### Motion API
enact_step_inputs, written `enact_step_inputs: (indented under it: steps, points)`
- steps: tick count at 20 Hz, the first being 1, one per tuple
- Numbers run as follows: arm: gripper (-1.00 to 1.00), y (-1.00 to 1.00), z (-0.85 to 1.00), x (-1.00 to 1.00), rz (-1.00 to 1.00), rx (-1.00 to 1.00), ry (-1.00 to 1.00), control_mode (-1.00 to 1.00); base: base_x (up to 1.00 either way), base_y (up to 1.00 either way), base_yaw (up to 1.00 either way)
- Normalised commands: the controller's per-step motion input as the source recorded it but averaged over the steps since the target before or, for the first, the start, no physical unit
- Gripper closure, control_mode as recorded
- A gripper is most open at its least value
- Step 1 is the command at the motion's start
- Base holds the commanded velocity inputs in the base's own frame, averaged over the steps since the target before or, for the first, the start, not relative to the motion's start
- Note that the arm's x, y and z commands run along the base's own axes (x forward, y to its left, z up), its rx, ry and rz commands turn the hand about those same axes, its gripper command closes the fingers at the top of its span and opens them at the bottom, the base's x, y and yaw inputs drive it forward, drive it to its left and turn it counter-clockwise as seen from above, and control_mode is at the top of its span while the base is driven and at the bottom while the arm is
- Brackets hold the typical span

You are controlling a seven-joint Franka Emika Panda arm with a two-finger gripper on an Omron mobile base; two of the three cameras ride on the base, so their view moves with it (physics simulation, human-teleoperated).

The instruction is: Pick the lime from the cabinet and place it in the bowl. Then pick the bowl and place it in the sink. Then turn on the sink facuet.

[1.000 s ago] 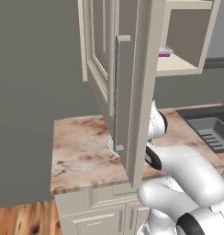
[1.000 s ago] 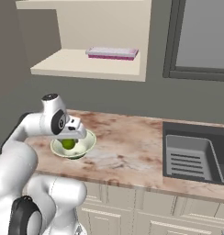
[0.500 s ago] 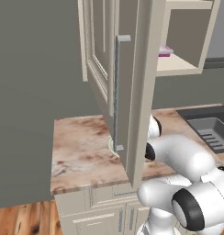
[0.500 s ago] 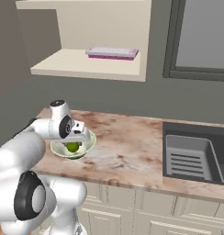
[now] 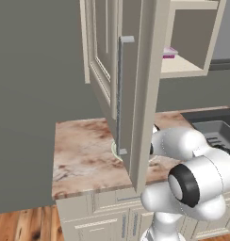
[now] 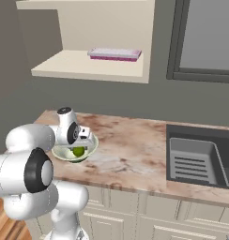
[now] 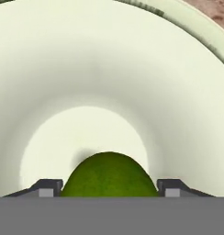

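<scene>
Resting in the bowl [image 6: 75,151], the lime [image 7: 108,175] sits between the end effector's [image 7: 109,187] spread, apparently released fingers; sink [image 6: 197,161] and tap steps remain.

A home kitchen: a marble-patterned counter [image 6: 135,145] over cream cupboards [image 6: 149,220] at the frame's bottom, a dark sink [image 6: 201,157] at right, a cream wall cabinet [image 5: 135,70] up top, wood flooring [image 5: 22,228] lower left.

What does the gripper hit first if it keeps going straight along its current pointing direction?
The lime: it sits between the finger tips of the gripper, right ahead. Behind it comes the bowl floor. Whether the tips already touch the lime isn't clear.
</scene>
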Motion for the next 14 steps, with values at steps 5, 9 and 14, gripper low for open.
enact_step_inputs:
  steps: [5,9,14]
  points:
    - [-1.00,0.00,0.15,0.00,0.00,0.06,-0.02,-1.00,0.00,0.00,0.00]
    - [-1.00,0.00,0.54,0.00,0.00,0.11,-0.01,-1.00,0.00,0.00,0.00]
    - [-1.00,-0.12,0.45,-0.25,-0.04,0.13,-0.01,-1.00,0.00,0.00,0.00]
